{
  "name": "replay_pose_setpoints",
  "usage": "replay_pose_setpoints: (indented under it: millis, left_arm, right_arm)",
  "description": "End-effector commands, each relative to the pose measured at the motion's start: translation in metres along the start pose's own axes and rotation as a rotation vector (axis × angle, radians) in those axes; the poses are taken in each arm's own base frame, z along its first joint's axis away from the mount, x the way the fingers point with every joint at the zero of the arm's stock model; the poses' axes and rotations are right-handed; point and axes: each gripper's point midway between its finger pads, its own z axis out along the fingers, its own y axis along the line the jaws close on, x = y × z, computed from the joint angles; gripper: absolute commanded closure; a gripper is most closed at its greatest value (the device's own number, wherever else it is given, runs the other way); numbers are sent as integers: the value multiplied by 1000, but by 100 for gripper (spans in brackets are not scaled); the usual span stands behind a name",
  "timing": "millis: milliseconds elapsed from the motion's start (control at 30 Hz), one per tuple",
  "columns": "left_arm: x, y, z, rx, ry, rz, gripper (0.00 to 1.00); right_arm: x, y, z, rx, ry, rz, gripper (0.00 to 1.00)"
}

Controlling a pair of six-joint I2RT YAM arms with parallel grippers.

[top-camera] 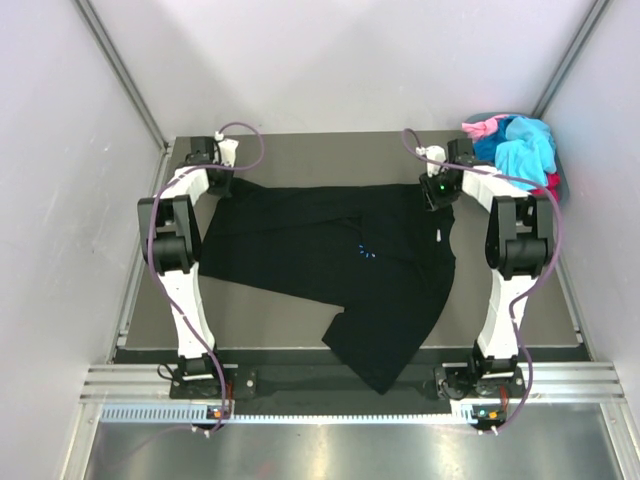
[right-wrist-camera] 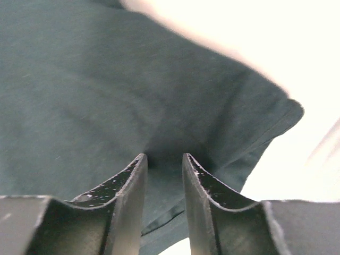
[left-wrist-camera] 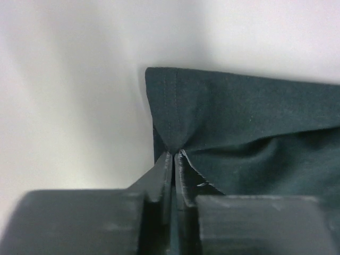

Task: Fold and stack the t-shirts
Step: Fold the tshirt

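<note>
The large black t-shirt (top-camera: 330, 250) lies spread across the table, its small light-blue logo (top-camera: 366, 250) facing up and one part hanging toward the near edge. My left gripper (top-camera: 218, 183) sits at the shirt's far-left corner. In the left wrist view this gripper (left-wrist-camera: 174, 154) is shut on the hemmed corner of the shirt (left-wrist-camera: 255, 122), and the cloth puckers at the pinch. My right gripper (top-camera: 437, 195) is at the far-right part of the shirt. In the right wrist view it (right-wrist-camera: 164, 158) stands open, tips against the cloth (right-wrist-camera: 106, 79) near a hemmed corner.
A grey-blue basket (top-camera: 556, 160) stands at the table's far right corner. It holds a turquoise shirt (top-camera: 520, 145), a pink one (top-camera: 482, 127) and a bit of red cloth (top-camera: 551, 183). Walls close in on both sides.
</note>
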Motion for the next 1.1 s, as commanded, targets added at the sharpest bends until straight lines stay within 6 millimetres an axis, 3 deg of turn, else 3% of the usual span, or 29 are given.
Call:
replay_pose_setpoints:
  millis: [0, 267, 300, 367, 600, 733, 800, 833, 867, 900, 1067]
  left_arm:
    - [-16, 3, 7, -10, -51, -13, 100]
    - [-11, 0, 15, -5, -64, -50, 100]
    - [-10, -1, 17, -1, -62, -58, 100]
    - [-10, 0, 17, -2, -66, -63, 100]
    - [-10, 1, 21, -9, -70, -83, 100]
    - [-10, 1, 22, -10, -67, -92, 100]
    - [-9, 1, 22, -12, -63, -95, 100]
    - [-10, 2, 22, -14, -64, -94, 100]
    - [-8, 3, 22, -17, -59, -100, 100]
    - [-7, 3, 21, -18, -57, -104, 100]
    - [-6, 12, 21, -35, -59, -134, 100]
  right_arm:
    - [-18, -34, -5, 108, -34, 62, 65]
    - [-28, -51, -11, 160, -66, 110, 63]
    - [-24, -66, -16, 178, -72, 141, 63]
    - [-24, -68, -15, 173, -71, 147, 63]
    - [-20, -73, 0, 162, -40, 154, 62]
    - [-13, -73, 18, 124, 2, 172, 62]
    - [-19, -73, 20, 90, 8, 180, 68]
    - [-12, -71, 32, 56, 32, 192, 81]
    - [-20, -72, 28, 44, 30, 196, 88]
    - [-15, -71, 35, 27, 46, 207, 99]
    - [-32, -80, 36, 47, 4, 210, 100]
